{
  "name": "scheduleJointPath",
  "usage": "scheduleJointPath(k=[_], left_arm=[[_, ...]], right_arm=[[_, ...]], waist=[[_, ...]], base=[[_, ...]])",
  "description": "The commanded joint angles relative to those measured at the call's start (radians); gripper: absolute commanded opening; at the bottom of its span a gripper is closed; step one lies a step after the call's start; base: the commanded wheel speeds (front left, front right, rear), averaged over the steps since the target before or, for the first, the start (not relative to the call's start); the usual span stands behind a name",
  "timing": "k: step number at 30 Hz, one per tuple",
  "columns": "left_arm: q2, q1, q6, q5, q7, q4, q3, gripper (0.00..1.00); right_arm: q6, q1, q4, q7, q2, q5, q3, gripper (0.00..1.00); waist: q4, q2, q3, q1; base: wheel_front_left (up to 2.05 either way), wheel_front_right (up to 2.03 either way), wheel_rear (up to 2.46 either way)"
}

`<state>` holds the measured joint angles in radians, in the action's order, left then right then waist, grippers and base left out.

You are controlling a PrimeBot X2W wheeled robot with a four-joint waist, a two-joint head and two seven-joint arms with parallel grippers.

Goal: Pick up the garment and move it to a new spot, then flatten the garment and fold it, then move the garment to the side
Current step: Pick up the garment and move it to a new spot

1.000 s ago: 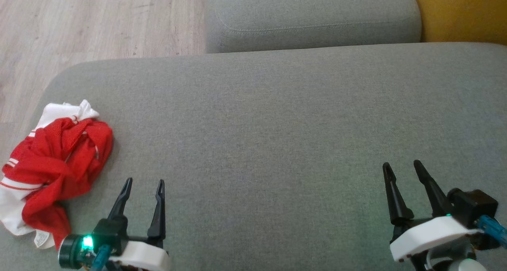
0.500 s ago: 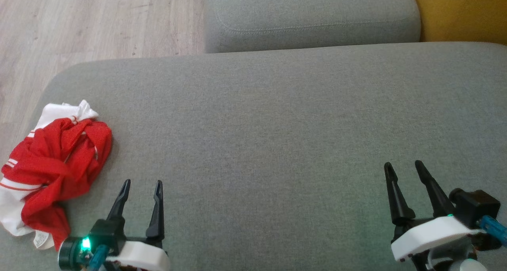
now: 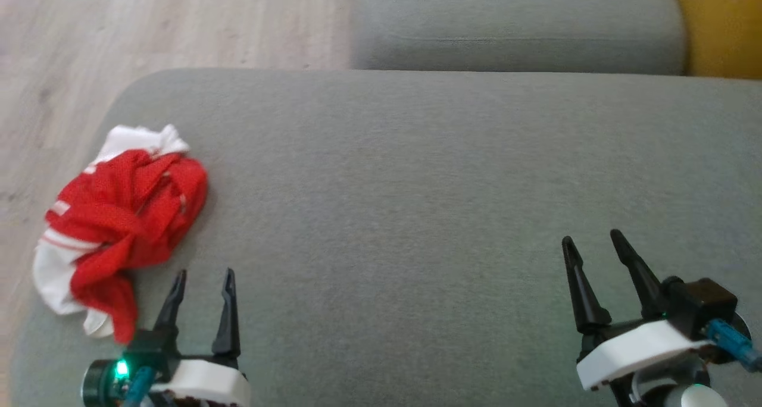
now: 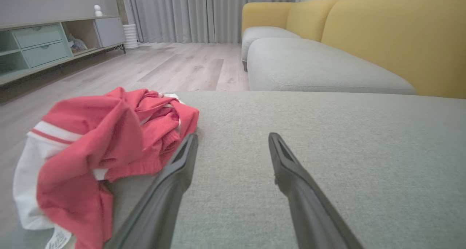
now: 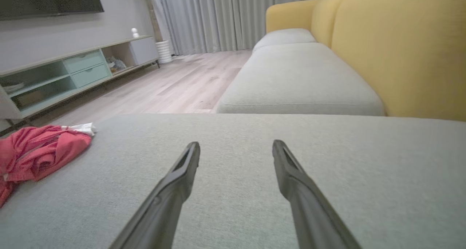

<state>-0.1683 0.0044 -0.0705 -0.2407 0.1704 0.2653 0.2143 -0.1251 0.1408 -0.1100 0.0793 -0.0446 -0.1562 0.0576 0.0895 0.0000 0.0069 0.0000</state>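
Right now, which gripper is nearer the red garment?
Left. The left gripper sits just beside the garment; the right gripper is far across the cushion.

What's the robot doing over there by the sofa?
The robot looks ready to tidy a crumpled red and white garment, which lies bunched near the left edge of a grey sofa cushion. Nothing is picked up yet. Its left gripper is open right beside the garment, and its right gripper is open over bare cushion, far from it.
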Motion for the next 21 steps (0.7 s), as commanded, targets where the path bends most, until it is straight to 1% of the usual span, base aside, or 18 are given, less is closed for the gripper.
scheduleJointPath(k=[1, 3, 4, 12, 17, 21], left_arm=[[-0.007, -0.062, -0.005, -0.009, 0.02, -0.028, -0.051, 1.0], [-0.002, -0.073, -0.01, -0.016, 0.032, -0.031, -0.058, 1.0], [-0.002, -0.073, -0.01, -0.016, 0.032, -0.031, -0.058, 1.0], [0.024, -0.1, -0.025, -0.038, 0.078, -0.032, -0.09, 1.0], [0.037, -0.105, -0.032, -0.032, 0.089, -0.032, -0.11, 1.0], [0.045, -0.111, -0.03, -0.017, 0.091, -0.049, -0.133, 1.0]], right_arm=[[-0.006, -0.037, -0.05, 0.006, -0.006, 0.016, 0.034, 1.0], [-0.006, -0.043, -0.059, 0.01, -0.006, 0.023, 0.042, 1.0], [-0.006, -0.043, -0.059, 0.01, -0.006, 0.023, 0.042, 1.0], [-0.006, -0.073, -0.089, 0.017, -0.006, 0.048, 0.052, 1.0], [-0.006, -0.092, -0.106, 0.021, -0.006, 0.061, 0.053, 1.0], [-0.006, -0.101, -0.122, 0.032, -0.006, 0.074, 0.047, 1.0]], waist=[[0.065, 0.0, 0.017, 0.0], [0.103, 0.0, 0.026, 0.0], [0.103, 0.0, 0.026, 0.0], [0.245, 0.0, 0.06, 0.0], [0.307, 0.0, 0.079, 0.0], [0.341, 0.0, 0.098, 0.0]], base=[[0.0, 0.0, 0.0], [0.0, 0.0, 0.0], [0.0, 0.0, 0.0], [0.0, 0.0, 0.0], [0.0, 0.0, 0.0], [0.0, 0.0, 0.0]])
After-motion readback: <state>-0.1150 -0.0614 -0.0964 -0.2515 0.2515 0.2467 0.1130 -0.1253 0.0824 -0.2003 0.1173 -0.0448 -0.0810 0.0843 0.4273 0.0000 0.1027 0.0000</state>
